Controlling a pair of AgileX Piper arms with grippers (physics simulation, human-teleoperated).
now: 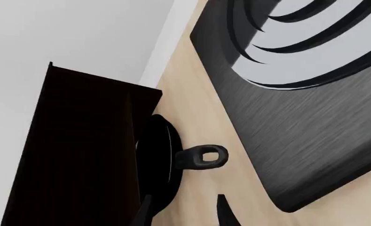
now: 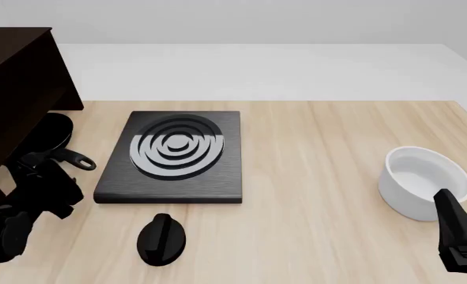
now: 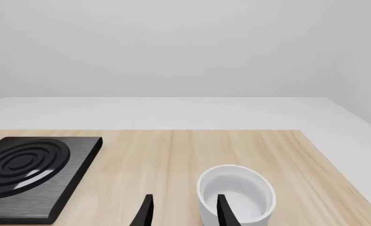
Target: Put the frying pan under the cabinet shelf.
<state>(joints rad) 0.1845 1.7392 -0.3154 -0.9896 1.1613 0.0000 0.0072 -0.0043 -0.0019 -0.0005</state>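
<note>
Finishing placement: frying pan (image 2: pixel 57 134) at frame left, body tucked into cabinet shelf (image 2: pixel 16 94) gap, handle poking out. Left gripper (image 1: pixel 184 212) released, fingers apart, empty. Right gripper (image 3: pixel 182 212) open, idle near white bowl (image 2: pixel 422 182). Next: retract left arm without nudging handle.

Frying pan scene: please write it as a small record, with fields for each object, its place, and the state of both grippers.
frying pan: partly under the cabinet, handle pointing out toward the stove plate
cabinet shelf: far left of table, dark brown
stove plate: left of table centre, grey rings on top
knob: near the front edge, in front of the stove plate
white bowl: right side, upright
left gripper: open, close to the pan handle, holding nothing
right gripper: open, near the bowl, holding nothing
</note>
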